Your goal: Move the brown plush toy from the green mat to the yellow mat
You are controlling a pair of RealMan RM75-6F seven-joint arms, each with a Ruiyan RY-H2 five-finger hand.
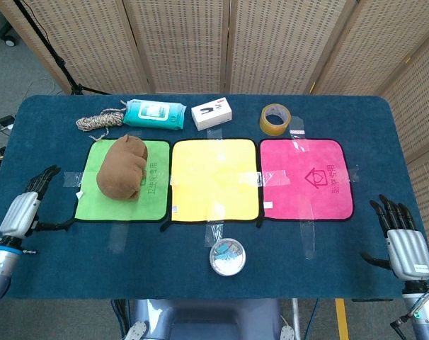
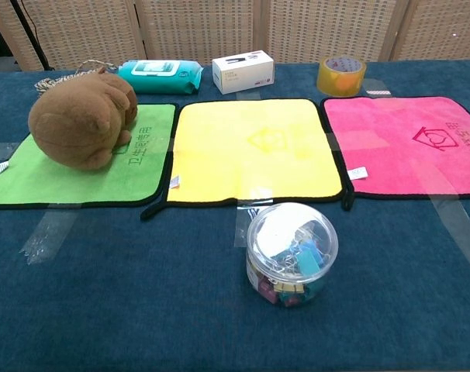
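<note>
The brown plush toy (image 1: 122, 168) (image 2: 83, 116) lies on the middle of the green mat (image 1: 152, 191) (image 2: 142, 159). Beside it to the right the yellow mat (image 1: 214, 178) (image 2: 254, 149) lies bare. My left hand (image 1: 25, 205) hovers over the table's left edge, fingers spread and holding nothing, well left of the toy. At the front right corner my right hand (image 1: 401, 243) is open too, fingers apart, far from both mats. Neither hand shows in the chest view.
A pink mat (image 1: 306, 178) lies right of the yellow one. Along the back stand a rope coil (image 1: 98, 120), a wipes pack (image 1: 153, 113), a white box (image 1: 212, 115) and a tape roll (image 1: 275, 119). A clear tub of clips (image 1: 227, 256) (image 2: 291, 252) sits in front of the yellow mat.
</note>
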